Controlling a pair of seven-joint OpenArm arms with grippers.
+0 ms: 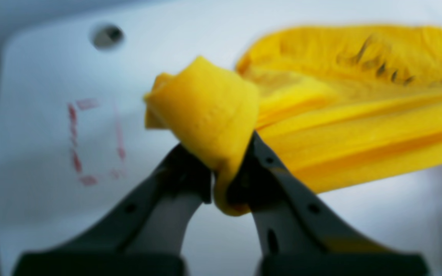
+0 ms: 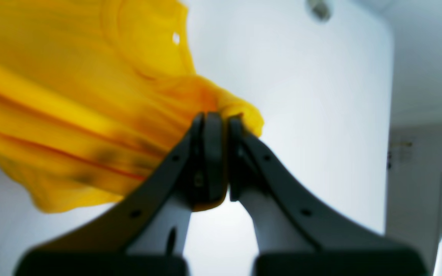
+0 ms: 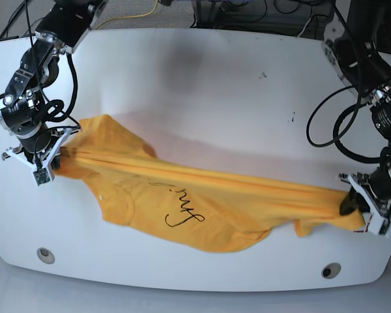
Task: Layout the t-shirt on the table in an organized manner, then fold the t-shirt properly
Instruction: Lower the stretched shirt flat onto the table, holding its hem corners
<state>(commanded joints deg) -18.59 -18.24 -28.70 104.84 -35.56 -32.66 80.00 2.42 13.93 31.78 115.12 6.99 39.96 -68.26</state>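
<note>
The glossy white desk fills the base view, its curved near edge carrying two round grommet holes, a red rectangular outline showing in the left wrist view; cables lie beyond the far edge. The t-shirt is stretched between the arms, long axis running from the left down toward the near right, black lettering facing up, its lower part sagging toward the desk. The right end effector is clenched on the left end; the left end effector is clenched on the bunched right end
</note>
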